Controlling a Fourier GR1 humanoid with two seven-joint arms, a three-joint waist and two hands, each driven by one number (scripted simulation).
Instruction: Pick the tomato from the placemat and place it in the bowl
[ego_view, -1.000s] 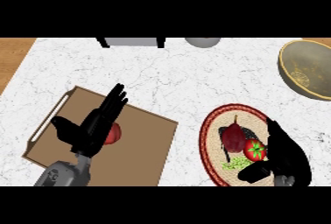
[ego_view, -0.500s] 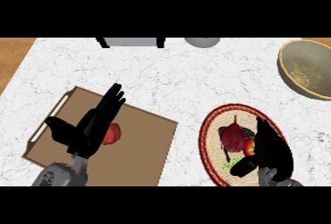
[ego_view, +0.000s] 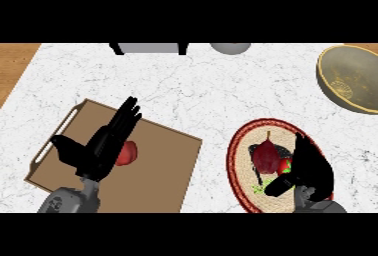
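The tomato (ego_view: 284, 164) lies on the round woven placemat (ego_view: 240, 150) with a red rim, at the lower right. Only a red sliver and some green show, since my right hand (ego_view: 310, 167) lies over it. That hand's fingers point up and look straight, with the thumb stretched out below the tomato. A dark red vegetable (ego_view: 265, 155) sits just left of the tomato on the placemat. The golden bowl (ego_view: 353, 75) stands at the far upper right. My left hand (ego_view: 103, 145) rests open over a wooden board.
The brown cutting board (ego_view: 159, 165) lies at the lower left, with a red round fruit (ego_view: 127, 152) partly under my left hand. A grey object on black legs (ego_view: 148, 47) and a grey round thing (ego_view: 230, 47) stand at the counter's back edge.
My right hand has slid left from beside the tomato to over it, hiding most of it. The left hand has barely moved.
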